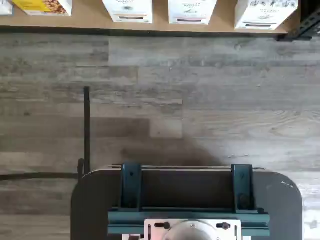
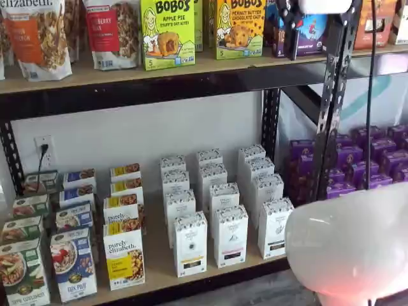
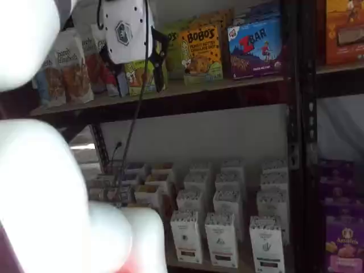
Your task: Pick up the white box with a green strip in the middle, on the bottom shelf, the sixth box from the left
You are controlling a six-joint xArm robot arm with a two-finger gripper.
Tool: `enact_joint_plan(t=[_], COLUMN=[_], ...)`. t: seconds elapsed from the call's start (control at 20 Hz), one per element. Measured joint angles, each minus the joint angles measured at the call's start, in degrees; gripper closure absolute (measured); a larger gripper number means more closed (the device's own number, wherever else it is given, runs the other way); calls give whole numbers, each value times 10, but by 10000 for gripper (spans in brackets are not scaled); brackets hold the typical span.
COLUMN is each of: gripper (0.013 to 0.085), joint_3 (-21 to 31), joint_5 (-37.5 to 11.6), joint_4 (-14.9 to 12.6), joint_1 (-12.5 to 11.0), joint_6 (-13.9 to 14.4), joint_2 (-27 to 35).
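The white box (image 2: 275,227) stands rightmost in the front row of tall white cartons on the bottom shelf (image 2: 159,275), with a patterned top and a dark strip low on its front. It also shows in a shelf view (image 3: 266,244) and in the wrist view (image 1: 265,12). Two like white cartons (image 2: 231,234) (image 2: 190,243) stand just to its left. My gripper (image 3: 158,60), a white body with black fingers, hangs high up at the level of the upper shelf, far above the box. It also shows in a shelf view (image 2: 292,32). The fingers stand wide open, with a clear gap between them.
A black perforated upright (image 2: 331,108) stands just right of the white box, with purple boxes (image 2: 376,159) beyond it. Yellow-labelled granola boxes (image 2: 124,252) stand left of the white cartons. The upper shelf (image 2: 159,67) holds Bobo's boxes and bags. The white arm (image 2: 350,245) blocks the near foreground.
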Motion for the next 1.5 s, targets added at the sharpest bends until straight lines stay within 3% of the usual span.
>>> enact_joint_plan(t=[0.15, 0.55, 0.75, 1.15, 1.5], gripper=[130, 130, 130, 130, 130], joint_3=[8, 63, 125, 230, 340], joint_5=[-13, -60, -127, -215, -347], joint_4=[-39, -55, -33, -28, -21], joint_1=[36, 34, -16, -72, -118], joint_6=[19, 16, -24, -77, -122], joint_2=[-7, -24, -51, -56, -41])
